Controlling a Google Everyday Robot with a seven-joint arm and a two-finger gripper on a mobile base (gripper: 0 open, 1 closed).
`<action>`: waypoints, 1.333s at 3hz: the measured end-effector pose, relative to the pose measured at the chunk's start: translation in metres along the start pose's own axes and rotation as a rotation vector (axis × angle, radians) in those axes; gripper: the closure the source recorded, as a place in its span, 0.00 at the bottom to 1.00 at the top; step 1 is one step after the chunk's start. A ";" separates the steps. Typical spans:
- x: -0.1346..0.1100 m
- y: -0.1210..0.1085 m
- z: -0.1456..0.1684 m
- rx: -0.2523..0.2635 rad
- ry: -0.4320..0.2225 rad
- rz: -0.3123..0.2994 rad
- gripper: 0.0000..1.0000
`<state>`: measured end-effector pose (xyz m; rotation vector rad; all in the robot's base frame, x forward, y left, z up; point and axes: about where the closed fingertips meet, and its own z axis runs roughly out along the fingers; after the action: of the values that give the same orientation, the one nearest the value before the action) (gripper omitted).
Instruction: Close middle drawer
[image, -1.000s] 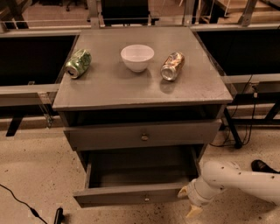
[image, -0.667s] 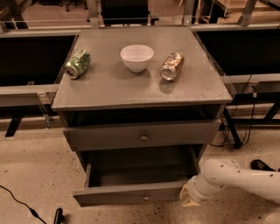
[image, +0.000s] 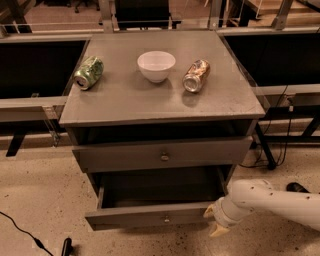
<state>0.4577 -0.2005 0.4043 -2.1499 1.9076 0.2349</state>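
Note:
The middle drawer is pulled well out of the grey cabinet. Its low flat front has a tiny round knob, and its long plain box is empty. My gripper is at the right end of that drawer front, close to it or touching it. Its tan fingertips are spread apart with nothing between them. The white arm reaches in from the lower right.
Above, the taller top drawer with a brass knob stands slightly out. On the cabinet top are a green can on its side, a white bowl and a brown can on its side. Cables run over the floor at left and right.
My gripper has edged slightly left toward the right end of the middle drawer front. The drawer has moved in slightly.

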 end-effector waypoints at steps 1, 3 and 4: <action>0.000 -0.004 0.004 0.005 0.000 -0.005 0.19; -0.004 0.001 0.004 0.009 -0.001 -0.005 0.00; -0.004 0.001 0.004 0.012 -0.002 -0.006 0.19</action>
<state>0.4563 -0.1953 0.4017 -2.1464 1.8970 0.2234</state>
